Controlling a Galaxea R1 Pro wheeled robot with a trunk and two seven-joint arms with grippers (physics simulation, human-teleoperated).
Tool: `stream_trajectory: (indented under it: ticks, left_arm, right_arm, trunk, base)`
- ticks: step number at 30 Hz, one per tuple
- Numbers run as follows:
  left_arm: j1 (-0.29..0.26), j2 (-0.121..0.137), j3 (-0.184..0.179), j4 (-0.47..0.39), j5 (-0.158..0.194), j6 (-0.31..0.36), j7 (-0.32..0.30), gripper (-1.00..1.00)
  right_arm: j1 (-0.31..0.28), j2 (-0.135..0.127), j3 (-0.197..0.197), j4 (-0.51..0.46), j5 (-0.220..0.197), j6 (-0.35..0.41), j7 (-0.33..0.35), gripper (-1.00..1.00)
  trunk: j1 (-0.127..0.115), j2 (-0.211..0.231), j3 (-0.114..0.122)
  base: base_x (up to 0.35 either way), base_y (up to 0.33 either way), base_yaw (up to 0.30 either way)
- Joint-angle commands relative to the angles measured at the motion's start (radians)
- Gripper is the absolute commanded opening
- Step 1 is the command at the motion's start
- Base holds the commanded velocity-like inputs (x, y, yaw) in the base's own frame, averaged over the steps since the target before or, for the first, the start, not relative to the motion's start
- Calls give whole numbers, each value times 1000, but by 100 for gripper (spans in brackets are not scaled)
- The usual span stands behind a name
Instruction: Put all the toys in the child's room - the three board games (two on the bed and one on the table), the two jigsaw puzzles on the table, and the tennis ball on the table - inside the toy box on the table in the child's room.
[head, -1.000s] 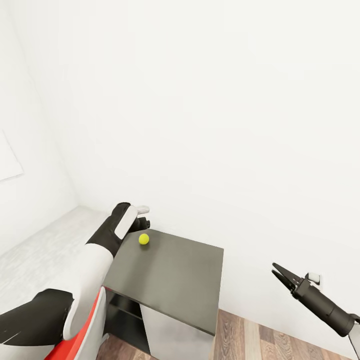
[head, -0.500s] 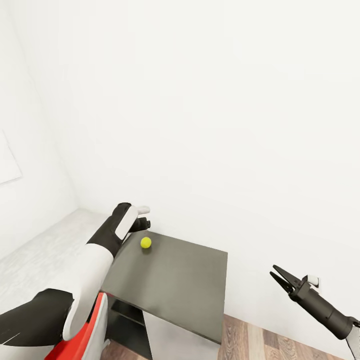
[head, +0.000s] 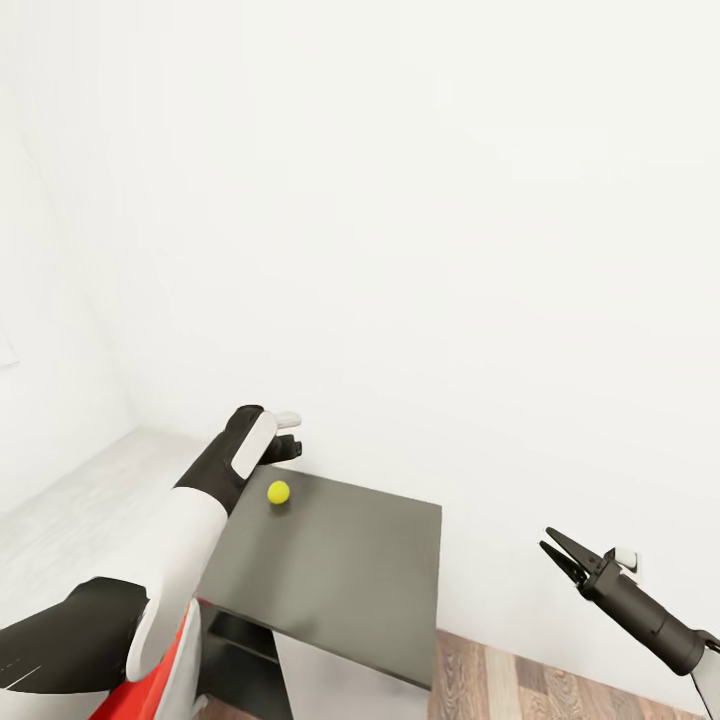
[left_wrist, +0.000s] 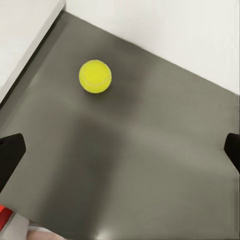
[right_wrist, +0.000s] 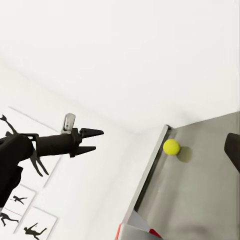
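The tennis ball (head: 278, 491) is small and yellow-green and rests near the back left corner of the table's dark grey top. My left gripper (head: 286, 438) hovers high above the table, short of the ball. In the left wrist view the tennis ball (left_wrist: 95, 76) lies ahead of the left gripper (left_wrist: 120, 152), which is open wide with nothing between its fingers. My right gripper (head: 556, 552) hangs open and empty in the air, right of the table and well away from the ball. The right wrist view shows the ball (right_wrist: 171, 146) and the left gripper (right_wrist: 92, 140) beside it.
A separate pale grey surface (head: 80, 510) runs off to the left along the white wall. Wooden floor (head: 560, 680) shows below the right arm. Small silhouette pictures (right_wrist: 20, 210) hang on the wall in the right wrist view.
The whole view has shifted, so the table and ball now sit a little more to the left and lower. Both grippers keep their pose.
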Motion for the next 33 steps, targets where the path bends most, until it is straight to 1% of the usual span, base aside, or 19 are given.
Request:
stream_trajectory:
  ticks: [1, 12, 20, 25, 33]
  left_arm:
    - [-1, 0, -3, -1, 10, 2, 10, 100]
    - [-1, 0, -3, -3, 10, 2, 10, 100]
    - [-1, 2, -2, -3, 10, 2, 11, 100]
    - [-1, 3, -3, -2, 9, 3, 14, 100]
    - [-1, 1, -3, -1, 9, 2, 19, 100]
  right_arm:
    - [-1, 0, 0, 0, -4, 7, 1, 100]
    - [-2, 0, -2, -2, -4, 7, 1, 100]
    - [-2, 0, -2, -6, -4, 6, 1, 100]
    - [-2, 0, -2, -7, -4, 5, 0, 100]
    - [-2, 1, -2, -7, -3, 4, -1, 100]
  trunk:
    - [1, -2, -2]
    - [1, -2, -2]
    - [1, -2, -2]
    - [1, -2, -2]
    - [1, -2, -2]
  base:
    - [0, 0, -219]
    - [5, 2, -264]
    - [119, 84, -261]
    - [63, 48, -84]
    - [93, 73, -14]
